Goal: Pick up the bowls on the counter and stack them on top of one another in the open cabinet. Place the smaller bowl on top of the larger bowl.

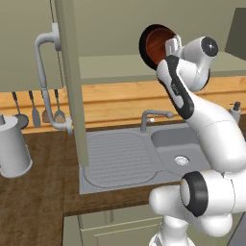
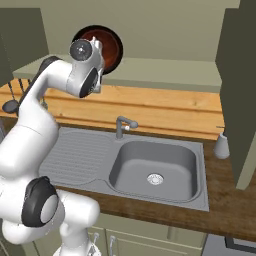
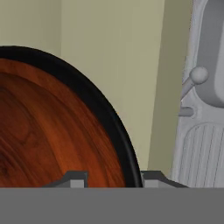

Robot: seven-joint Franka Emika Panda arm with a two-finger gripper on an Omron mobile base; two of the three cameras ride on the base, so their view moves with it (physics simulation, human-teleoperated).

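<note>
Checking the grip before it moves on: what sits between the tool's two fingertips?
The black rim of the bowl, seen in the hand view, with a fingertip either side.

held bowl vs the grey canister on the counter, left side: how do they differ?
Pose: the bowl is tipped on edge, up at cabinet shelf height, with its rim pinched by the gripper. The canister stands upright on the counter.
Shape: the bowl is wide and shallow, the canister tall.
Colour: the bowl is black-rimmed with a red-brown inside, the canister plain pale grey.
Both are round.
</note>
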